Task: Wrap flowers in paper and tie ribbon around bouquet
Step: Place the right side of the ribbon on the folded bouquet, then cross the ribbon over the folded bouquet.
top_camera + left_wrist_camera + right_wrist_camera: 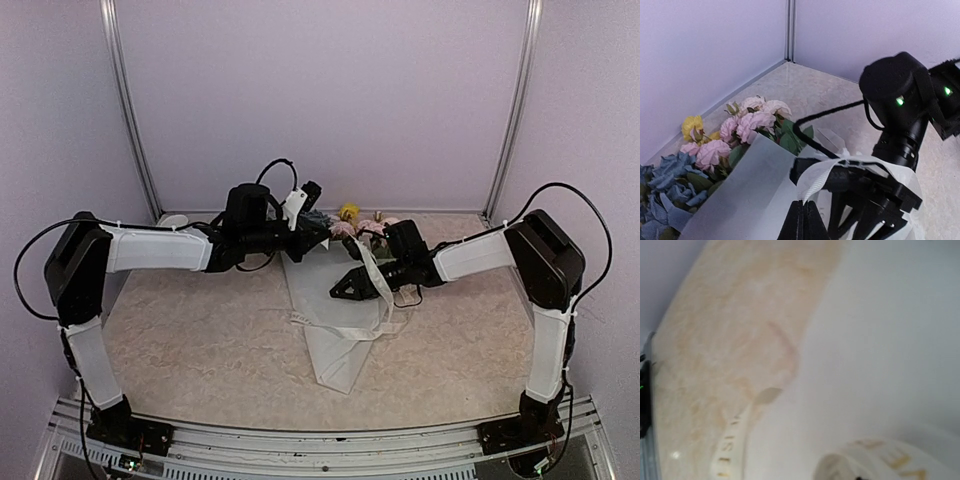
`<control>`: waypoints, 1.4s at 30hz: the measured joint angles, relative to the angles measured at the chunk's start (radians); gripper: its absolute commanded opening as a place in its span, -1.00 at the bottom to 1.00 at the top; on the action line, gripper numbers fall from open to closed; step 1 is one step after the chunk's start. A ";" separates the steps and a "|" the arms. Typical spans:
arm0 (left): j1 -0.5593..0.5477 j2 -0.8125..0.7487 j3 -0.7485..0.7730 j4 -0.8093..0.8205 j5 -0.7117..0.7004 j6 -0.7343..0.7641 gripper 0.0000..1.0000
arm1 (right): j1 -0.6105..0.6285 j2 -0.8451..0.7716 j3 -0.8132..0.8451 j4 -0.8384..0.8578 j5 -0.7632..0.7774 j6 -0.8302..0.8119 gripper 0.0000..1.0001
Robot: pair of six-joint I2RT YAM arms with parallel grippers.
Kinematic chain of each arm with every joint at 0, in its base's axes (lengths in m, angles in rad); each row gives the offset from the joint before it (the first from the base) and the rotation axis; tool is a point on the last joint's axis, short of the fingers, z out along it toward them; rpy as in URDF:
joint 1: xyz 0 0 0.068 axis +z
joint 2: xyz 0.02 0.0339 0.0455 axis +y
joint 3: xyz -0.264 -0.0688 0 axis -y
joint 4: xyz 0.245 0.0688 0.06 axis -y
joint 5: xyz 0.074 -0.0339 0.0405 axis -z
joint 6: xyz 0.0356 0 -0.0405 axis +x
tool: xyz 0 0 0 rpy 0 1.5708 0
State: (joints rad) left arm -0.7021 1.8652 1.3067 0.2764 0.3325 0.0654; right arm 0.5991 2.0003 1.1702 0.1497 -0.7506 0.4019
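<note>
The bouquet lies mid-table: blue, pink and yellow flowers [350, 222] [747, 125] at the back, with the white paper [335, 350] [740, 200] [880, 340] tapering towards the front. The cream ribbon [378, 290] [820, 177] [726, 452] runs down the cone's right side and across it. My left gripper [318, 232] [803, 220] is shut on one ribbon end, beside the flower heads. From there the band drapes over my right gripper [348, 288] [860, 210], which hovers over the paper with its fingers apart. Those fingers are out of the right wrist view, which shows lettered ribbon on paper.
The marbled table [200, 330] is closed in by lilac walls with metal posts [130, 120] at the back corners. A small white round object [175, 221] sits at the back left. A black cable [822, 145] crosses above the paper near the flowers.
</note>
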 measured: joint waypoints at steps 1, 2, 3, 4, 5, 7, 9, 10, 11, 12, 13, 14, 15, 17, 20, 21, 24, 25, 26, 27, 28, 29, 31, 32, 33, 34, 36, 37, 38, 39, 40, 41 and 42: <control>0.003 -0.008 -0.042 0.030 0.016 -0.003 -1.00 | 0.000 0.000 0.000 -0.009 0.018 0.002 -0.07; 0.003 -0.016 -0.081 0.060 0.037 -0.006 -1.00 | 0.000 0.000 0.000 -0.017 0.035 0.004 -0.07; -0.001 -0.023 -0.116 0.089 0.062 -0.011 -1.00 | 0.000 0.000 0.001 -0.027 0.052 0.005 -0.07; -0.003 -0.027 -0.144 0.116 0.084 -0.016 -1.00 | 0.000 0.000 0.002 -0.037 0.069 0.004 -0.11; -0.006 -0.028 -0.163 0.141 0.098 -0.021 -1.00 | 0.000 0.000 0.006 -0.050 0.086 0.004 -0.17; -0.008 -0.024 -0.174 0.164 0.112 -0.037 -1.00 | 0.001 0.000 0.017 -0.075 0.116 -0.002 -0.16; -0.005 -0.006 -0.155 0.174 0.113 -0.054 -1.00 | 0.010 0.000 0.038 -0.107 0.144 -0.013 -0.12; -0.005 0.016 -0.130 0.174 0.113 -0.061 -1.00 | 0.012 0.000 0.051 -0.125 0.156 -0.021 -0.12; -0.005 0.044 -0.099 0.172 0.112 -0.065 -1.00 | 0.016 0.000 0.062 -0.137 0.166 -0.028 -0.12; -0.005 0.071 -0.072 0.171 0.109 -0.069 -1.00 | 0.022 -0.002 0.068 -0.146 0.172 -0.032 -0.12; -0.006 0.095 -0.057 0.173 0.106 -0.079 -1.00 | 0.029 -0.008 0.070 -0.156 0.182 -0.034 -0.12; -0.006 0.111 -0.055 0.179 0.105 -0.089 -1.00 | 0.033 -0.016 0.070 -0.172 0.198 -0.031 -0.12; -0.006 0.122 -0.061 0.186 0.104 -0.107 -1.00 | 0.034 -0.025 0.070 -0.191 0.218 -0.026 -0.12; -0.004 0.132 -0.085 0.208 0.105 -0.137 -1.00 | 0.042 -0.047 0.069 -0.228 0.272 -0.017 -0.11; -0.005 0.141 -0.098 0.225 0.104 -0.168 -1.00 | 0.042 -0.088 0.074 -0.292 0.377 -0.007 -0.04; -0.005 0.143 -0.096 0.227 0.100 -0.170 -1.00 | 0.042 -0.096 0.080 -0.314 0.412 -0.006 -0.01; -0.006 0.154 -0.076 0.225 0.071 -0.173 -1.00 | 0.047 -0.106 0.123 -0.395 0.537 -0.007 0.04; -0.006 0.167 -0.058 0.219 0.054 -0.174 -1.00 | 0.047 -0.107 0.136 -0.418 0.570 -0.008 0.04; -0.006 0.181 -0.038 0.209 0.040 -0.174 -1.00 | 0.047 -0.107 0.151 -0.446 0.610 -0.009 0.03; -0.006 0.200 -0.012 0.198 0.024 -0.174 -1.00 | 0.048 -0.107 0.164 -0.472 0.652 -0.010 0.03; -0.006 0.218 0.011 0.185 0.010 -0.174 -1.00 | 0.048 -0.107 0.175 -0.499 0.694 -0.009 0.03; -0.006 0.233 0.026 0.174 -0.003 -0.174 -1.00 | 0.048 -0.107 0.185 -0.525 0.734 -0.009 0.02; -0.007 0.249 0.031 0.155 -0.020 -0.174 -1.00 | 0.048 -0.107 0.198 -0.571 0.807 -0.008 0.01; -0.007 0.254 0.031 0.148 -0.026 -0.174 -1.00 | 0.048 -0.107 0.204 -0.593 0.847 -0.008 0.00; -0.008 0.261 0.031 0.141 -0.031 -0.174 -1.00 | 0.048 -0.108 0.209 -0.613 0.883 -0.008 0.00; -0.009 0.266 0.032 0.134 -0.035 -0.174 -1.00 | 0.048 -0.108 0.210 -0.628 0.915 -0.007 0.00; -0.013 0.274 0.034 0.121 -0.043 -0.173 -1.00 | 0.048 -0.110 0.213 -0.649 0.958 -0.008 0.01; -0.016 0.277 0.037 0.114 -0.047 -0.172 -1.00 | 0.048 -0.111 0.213 -0.655 0.969 -0.010 0.02; -0.018 0.280 0.039 0.109 -0.050 -0.171 -1.00 | 0.048 -0.111 0.213 -0.657 0.972 -0.013 0.03; -0.019 0.281 0.041 0.106 -0.052 -0.171 -1.00 | 0.048 -0.112 0.213 -0.656 0.961 -0.022 0.04; -0.019 0.281 0.043 0.104 -0.053 -0.170 -1.00 | 0.048 -0.114 0.213 -0.651 0.944 -0.029 0.05; -0.020 0.282 0.043 0.101 -0.053 -0.169 -1.00 | 0.048 -0.118 0.212 -0.644 0.910 -0.040 0.06; -0.021 0.282 0.045 0.097 -0.054 -0.169 -1.00 | 0.048 -0.126 0.209 -0.630 0.879 -0.047 0.06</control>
State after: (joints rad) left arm -0.7231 2.1471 1.3514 0.3733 0.2783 -0.1036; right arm 0.6472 1.8744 1.3788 -0.4801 0.1287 0.3553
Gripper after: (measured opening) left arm 0.006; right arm 0.524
